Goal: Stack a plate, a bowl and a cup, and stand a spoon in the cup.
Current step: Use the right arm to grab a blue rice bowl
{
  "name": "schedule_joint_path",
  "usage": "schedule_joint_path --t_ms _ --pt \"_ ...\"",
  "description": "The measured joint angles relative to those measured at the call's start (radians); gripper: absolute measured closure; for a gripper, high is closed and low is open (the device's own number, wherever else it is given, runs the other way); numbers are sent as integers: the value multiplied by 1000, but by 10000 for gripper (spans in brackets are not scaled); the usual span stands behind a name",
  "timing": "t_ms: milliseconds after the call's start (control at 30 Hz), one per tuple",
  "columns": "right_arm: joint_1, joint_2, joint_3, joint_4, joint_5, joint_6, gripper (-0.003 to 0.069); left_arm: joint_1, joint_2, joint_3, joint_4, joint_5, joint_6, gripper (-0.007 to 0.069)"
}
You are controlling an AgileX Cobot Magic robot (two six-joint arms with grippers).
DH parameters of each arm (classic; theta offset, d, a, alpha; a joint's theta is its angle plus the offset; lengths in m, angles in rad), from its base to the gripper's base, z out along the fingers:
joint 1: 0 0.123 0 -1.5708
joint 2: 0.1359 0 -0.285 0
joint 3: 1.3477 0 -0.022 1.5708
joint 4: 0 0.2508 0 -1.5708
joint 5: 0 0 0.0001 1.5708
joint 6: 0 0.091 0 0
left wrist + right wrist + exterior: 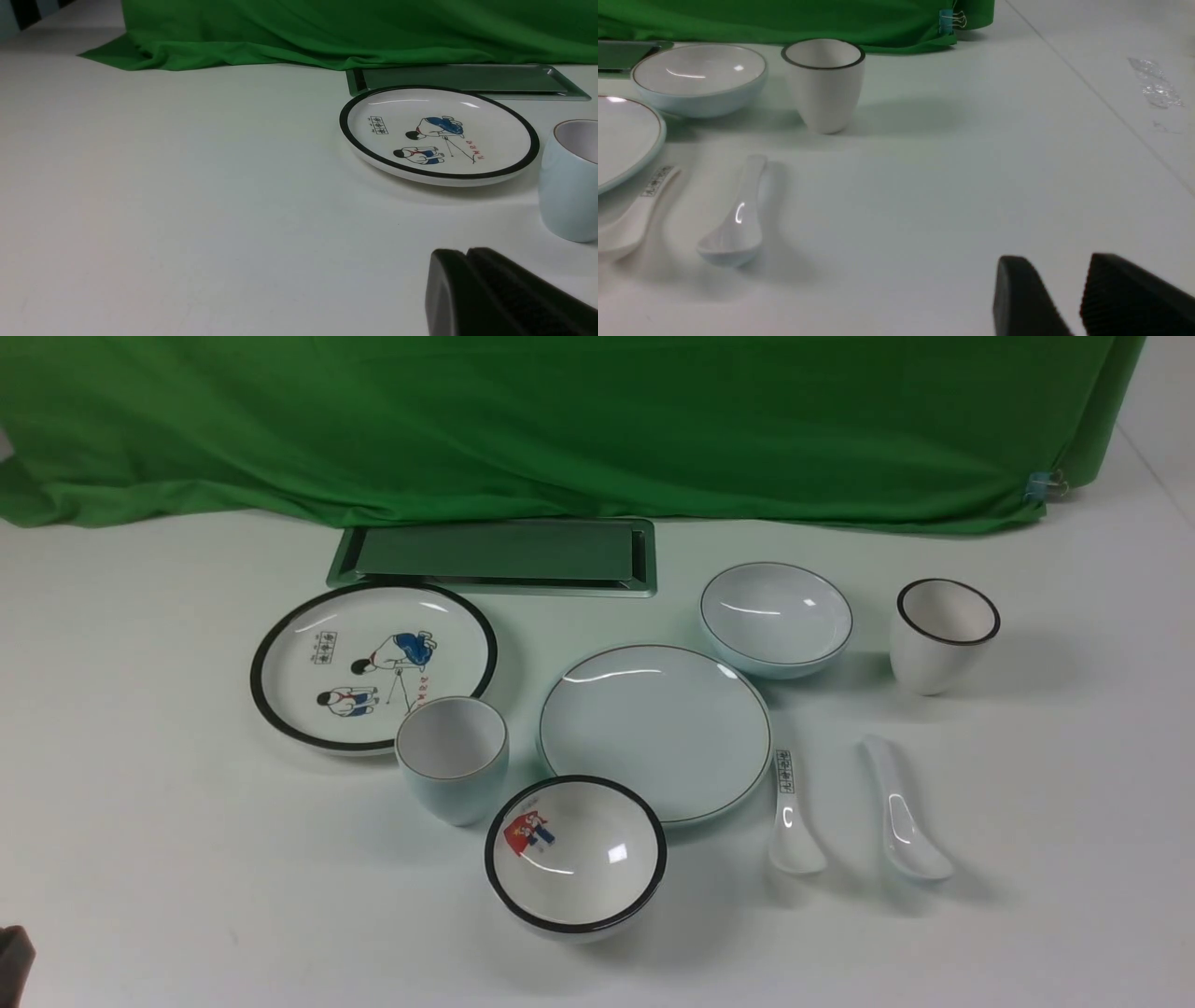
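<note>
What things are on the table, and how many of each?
plain plate: 1, pale blue, middle
plain bowl: 1, pale blue, behind the plain plate, to its right
blue cup: 1, pale blue, left of the plain plate
plain spoon: 1, white, lying flat on the right
cartoon plate: 1, white with black rim, left
picture bowl: 1, white with black rim, front
black-rimmed cup: 1, white, far right
labelled spoon: 1, white, by the plain plate's right edge
tray: 1, silver, back
cloth: 1, green, along the back
clip: 1, light blue, cloth's right corner
table: 1, white
left fingers: 2, black, together
right fingers: 2, black, apart
</note>
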Motion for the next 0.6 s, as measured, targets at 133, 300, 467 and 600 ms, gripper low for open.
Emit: schedule_joint_path --t_ms 133,300,467,600 --pt "0 0 0 29 0 94 417 0 0 0 34 -21 -19 653" --pt "0 0 0 262 0 599 417 0 0 0 -425 -171 -419 653" --pt "0 0 0 306 -1 853 414 0 0 0 -697 -229 -707 653" --pt "0 0 0 311 -10 868 418 0 0 0 -618 -229 -709 653"
